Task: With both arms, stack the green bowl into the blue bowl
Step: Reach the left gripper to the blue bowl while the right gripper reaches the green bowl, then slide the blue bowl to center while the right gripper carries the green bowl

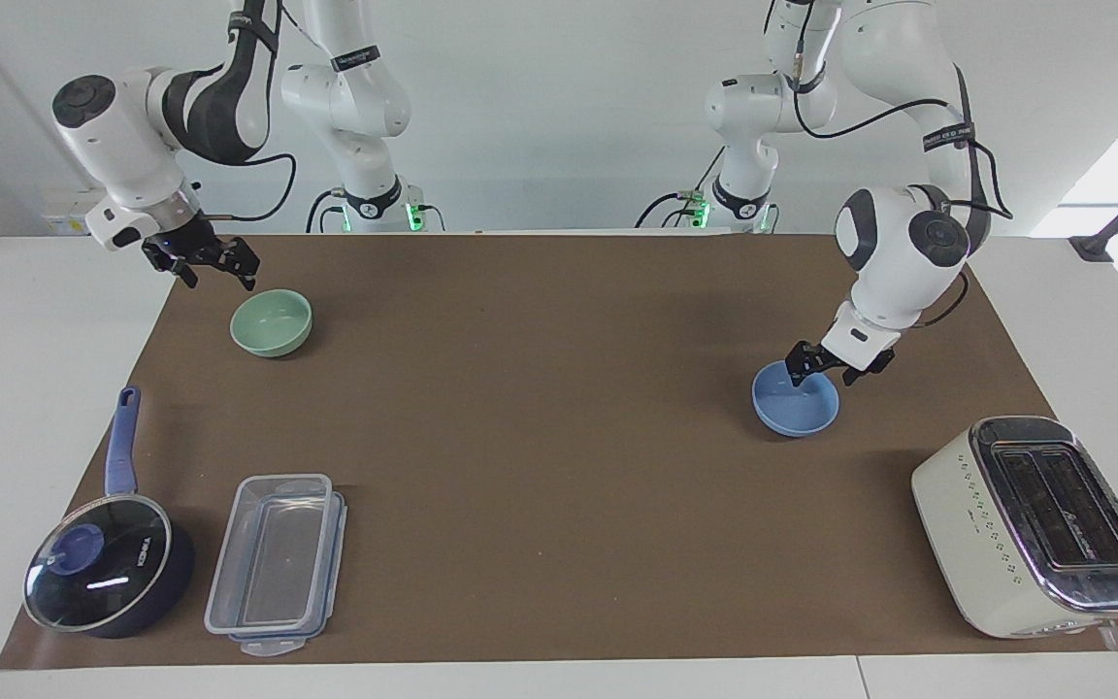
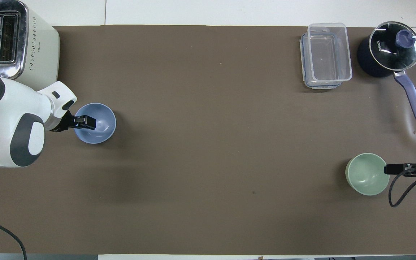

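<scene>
Straddling the blue bowl's [image 1: 796,400] rim at center right of the facing view, my left gripper [image 1: 838,367] looks spread for a pinch; upper left, my right gripper [image 1: 212,264] hovers spread beside the green bowl [image 1: 271,322].

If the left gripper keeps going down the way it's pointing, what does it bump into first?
Most likely the blue bowl: the left gripper points down at the bowl's rim on the right side in the facing view, one finger seemingly inside it.

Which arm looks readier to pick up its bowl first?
Left, probably. The left gripper is down at the blue bowl rim, while the right gripper is higher, beside the green bowl.
</scene>
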`<state>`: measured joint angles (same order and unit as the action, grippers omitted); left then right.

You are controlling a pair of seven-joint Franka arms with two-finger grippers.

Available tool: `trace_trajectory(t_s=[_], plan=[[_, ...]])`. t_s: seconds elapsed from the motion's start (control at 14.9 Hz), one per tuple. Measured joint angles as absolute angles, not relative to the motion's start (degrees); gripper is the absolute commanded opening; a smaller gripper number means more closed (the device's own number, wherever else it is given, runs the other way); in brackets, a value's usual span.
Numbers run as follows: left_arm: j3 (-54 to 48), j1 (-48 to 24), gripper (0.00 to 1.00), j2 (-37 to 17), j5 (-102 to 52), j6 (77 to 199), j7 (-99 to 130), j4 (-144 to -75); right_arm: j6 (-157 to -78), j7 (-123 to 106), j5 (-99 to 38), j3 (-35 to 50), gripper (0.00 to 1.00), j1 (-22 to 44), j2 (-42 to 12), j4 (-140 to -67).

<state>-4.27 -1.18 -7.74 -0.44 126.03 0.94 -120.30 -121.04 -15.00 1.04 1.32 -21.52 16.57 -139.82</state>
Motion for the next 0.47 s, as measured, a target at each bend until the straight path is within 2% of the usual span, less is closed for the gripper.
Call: trace_trajectory(t_s=[0.27,0.34,0.47], plan=[[-4.1,-1.1,0.57,-9.2,-0.4,128.6,0.8,-120.8,-130.0,-16.6,1.0,1.2,1.00,-24.0,11.9,-143.4],[-4.1,-1.1,0.48,-9.5,-0.3,128.9,0.8,-120.8,-131.2,-16.9,1.0,1.2,1.00,-24.5,10.8,-143.8],[-4.0,-1.1,0.22,-9.8,-0.3,129.5,0.8,-120.9,-132.7,-17.8,1.0,1.1,0.96,-25.2,9.5,-144.6]])
